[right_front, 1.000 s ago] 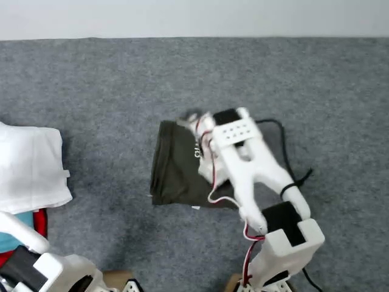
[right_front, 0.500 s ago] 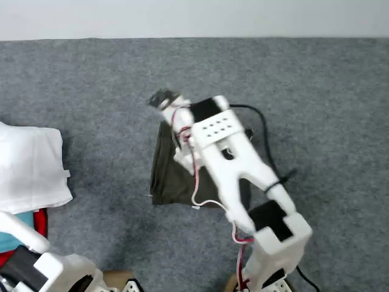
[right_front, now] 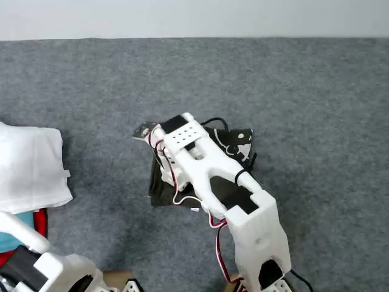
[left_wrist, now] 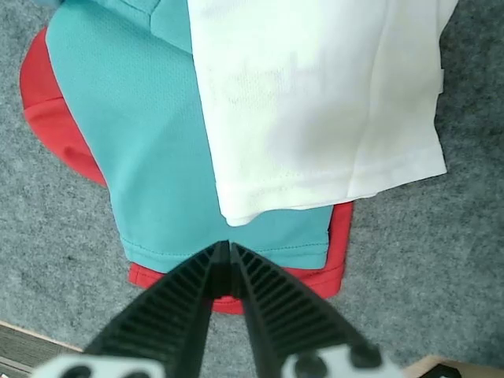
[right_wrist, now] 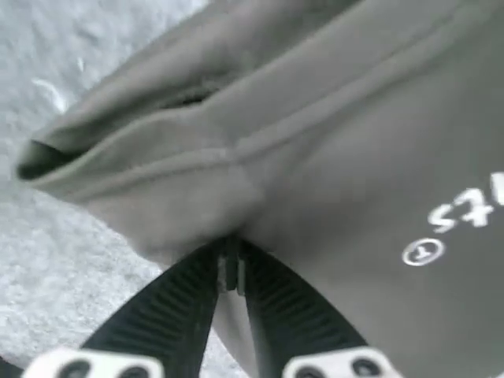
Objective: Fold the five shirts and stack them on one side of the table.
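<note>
Stack, left edge of high view: white shirt (right_front: 30, 164) over teal shirt (left_wrist: 150, 157) over red shirt (left_wrist: 55, 118), folded, lying on grey bench (right_front: 316, 91).
Left end effector (left_wrist: 229, 256): clenched on nothing, poised above the teal and red edges of the stack.
Right end effector (right_wrist: 230, 268): just left of frame centre, pinched onto a fold of dark shirt (right_front: 157, 190).
Dark shirt: frame centre, partly folded, printed flap turned up at right, well apart from the stack.
Progress: judged past halfway; three layers stacked, a fourth mid-fold.
Remaining: fold to be finished, then carried left onto the stack; any fifth shirt after that.
</note>
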